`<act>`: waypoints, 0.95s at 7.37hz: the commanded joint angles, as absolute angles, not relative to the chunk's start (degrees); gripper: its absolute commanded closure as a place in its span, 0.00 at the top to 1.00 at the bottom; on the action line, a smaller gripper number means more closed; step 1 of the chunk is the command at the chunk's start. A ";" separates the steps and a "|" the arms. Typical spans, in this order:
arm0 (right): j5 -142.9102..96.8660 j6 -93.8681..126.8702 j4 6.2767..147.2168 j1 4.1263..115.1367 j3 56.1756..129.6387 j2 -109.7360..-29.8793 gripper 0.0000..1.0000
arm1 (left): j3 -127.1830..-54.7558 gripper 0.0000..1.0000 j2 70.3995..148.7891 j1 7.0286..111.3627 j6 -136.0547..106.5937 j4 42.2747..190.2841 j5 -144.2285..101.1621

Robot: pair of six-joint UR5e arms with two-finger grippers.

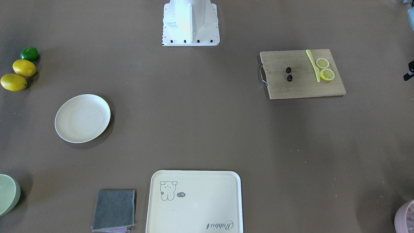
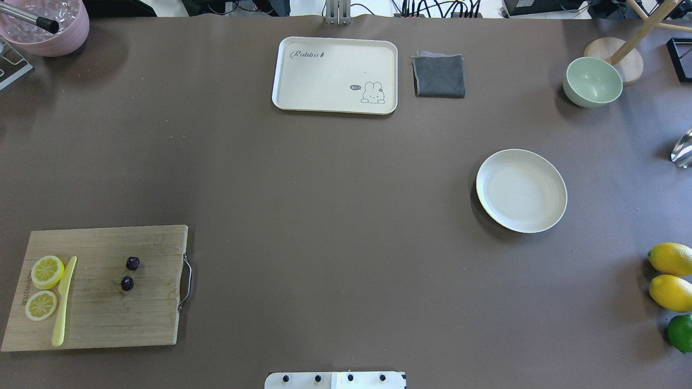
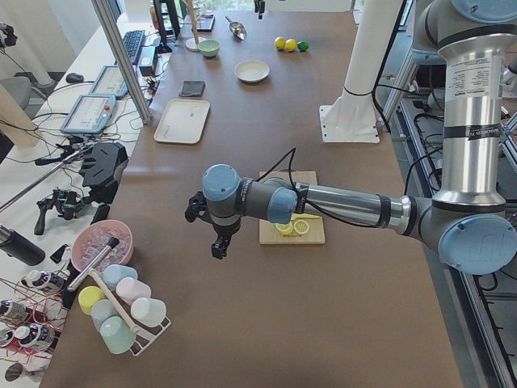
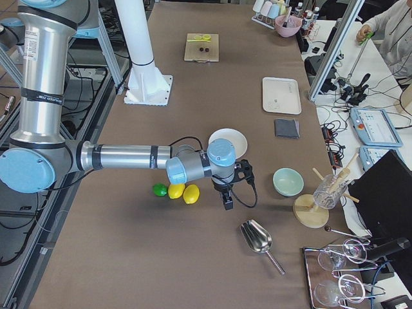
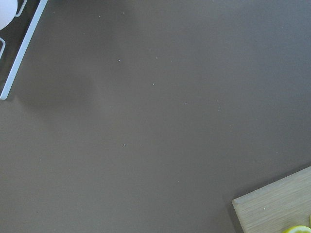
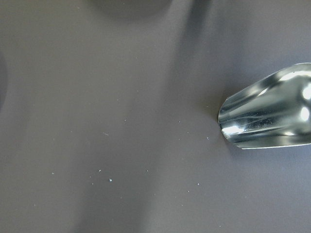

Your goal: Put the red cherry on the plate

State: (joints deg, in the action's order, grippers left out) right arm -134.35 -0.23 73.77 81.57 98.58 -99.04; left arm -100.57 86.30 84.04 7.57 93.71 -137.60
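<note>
The red cherry (image 1: 288, 70) (image 2: 132, 263) is a pair of tiny dark round fruits lying on a wooden cutting board (image 1: 304, 85) (image 2: 108, 319) on my left side. The round cream plate (image 1: 82, 118) (image 2: 521, 190) stands bare on the right side of the table, far from the board. My left gripper (image 3: 218, 246) hangs above the table beside the board, seen only in the exterior left view, and it is open. My right gripper (image 4: 227, 203) hovers near the plate (image 4: 230, 137) and the lemons, seen only in the exterior right view, and it is open too.
Two lemon slices (image 2: 46, 271) and a yellow knife (image 2: 64, 300) share the board. A rabbit tray (image 2: 335, 75), grey cloth (image 2: 439, 75) and green bowl (image 2: 592, 81) line the far edge. Lemons (image 2: 670, 275), a lime (image 2: 680, 332) and a metal scoop (image 6: 272, 116) lie at the right.
</note>
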 commanded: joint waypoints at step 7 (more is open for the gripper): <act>-135.80 -0.09 73.48 81.83 98.61 -99.49 1.00 | -102.55 0.98 82.53 85.25 8.17 94.22 -138.16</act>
State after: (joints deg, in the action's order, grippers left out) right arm -136.08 -0.12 73.46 81.76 98.72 -99.11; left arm -101.43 82.73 84.50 8.04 94.14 -138.10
